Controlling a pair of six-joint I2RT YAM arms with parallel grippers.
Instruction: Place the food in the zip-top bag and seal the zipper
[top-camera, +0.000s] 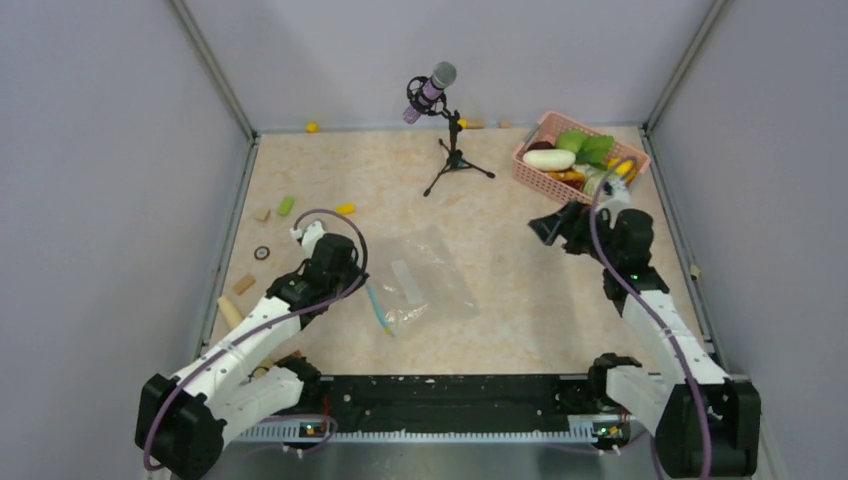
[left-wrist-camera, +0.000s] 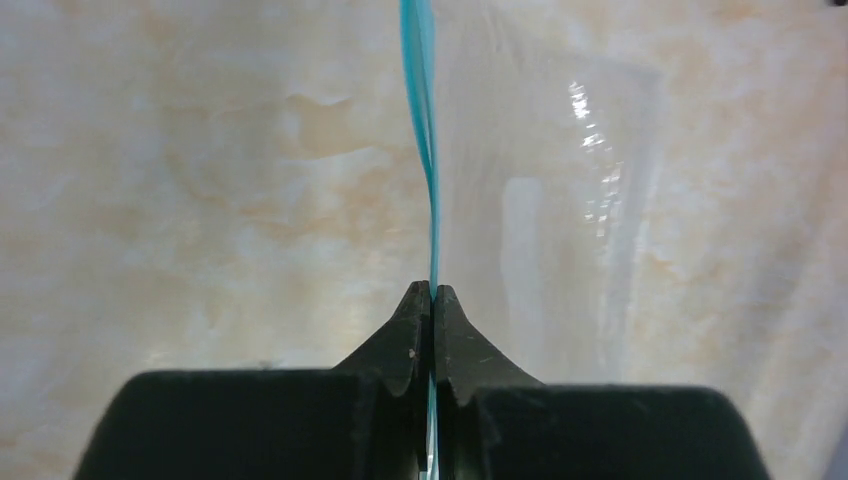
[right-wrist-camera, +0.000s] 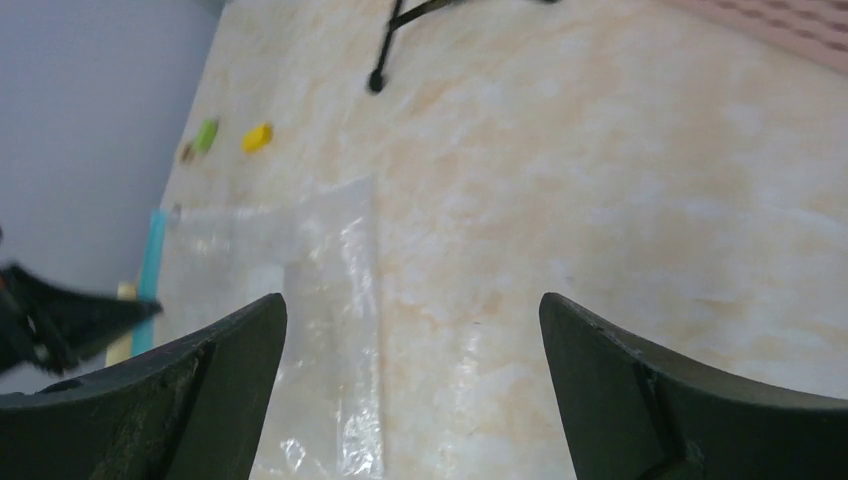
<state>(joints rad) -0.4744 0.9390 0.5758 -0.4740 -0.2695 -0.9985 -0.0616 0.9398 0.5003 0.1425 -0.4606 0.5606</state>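
Observation:
The clear zip-top bag (top-camera: 432, 280) is mid-table, its light blue zipper (top-camera: 379, 309) along the left end, held up off the table. My left gripper (top-camera: 366, 290) is shut on the zipper; the left wrist view shows the strip (left-wrist-camera: 426, 130) pinched between the closed fingertips (left-wrist-camera: 432, 292), with the bag (left-wrist-camera: 560, 200) to the right. My right gripper (top-camera: 546, 226) is open and empty above bare table, right of the bag (right-wrist-camera: 300, 260). The food sits in the pink basket (top-camera: 531, 172) at the back right: white vegetable (top-camera: 548, 158), green cabbage (top-camera: 571, 140), leaves (top-camera: 598, 150), yellow fruit (top-camera: 623, 168).
A microphone on a black tripod (top-camera: 447, 130) stands at the back centre. Small yellow, green and tan bits (top-camera: 286, 205) lie scattered on the left side. Grey walls with metal rails close in the table on three sides.

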